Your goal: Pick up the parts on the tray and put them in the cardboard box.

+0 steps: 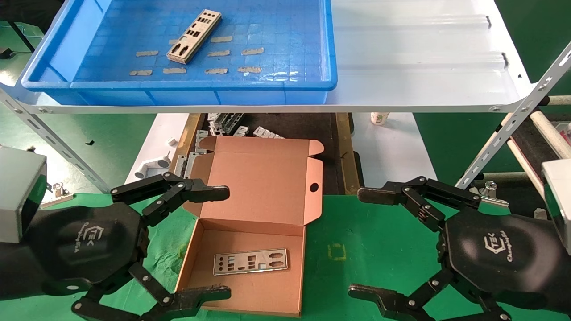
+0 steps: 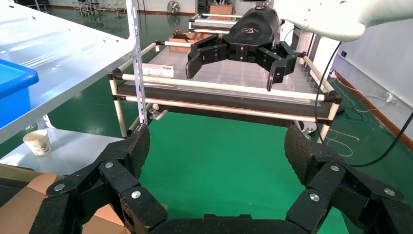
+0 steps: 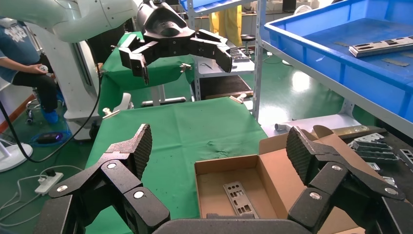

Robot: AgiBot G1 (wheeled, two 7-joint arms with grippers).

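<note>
One silvery punched part lies in the blue tray on the white shelf; it also shows in the right wrist view. A second part rests flat on the floor of the open cardboard box on the green table. My left gripper hovers open at the box's left side, holding nothing. My right gripper is open to the right of the box, also holding nothing.
Tan tape strips dot the tray floor. Grey metal brackets lie behind the box, below the shelf. A paper cup stands on a white surface. Slanted shelf struts and a roller rack flank the right side.
</note>
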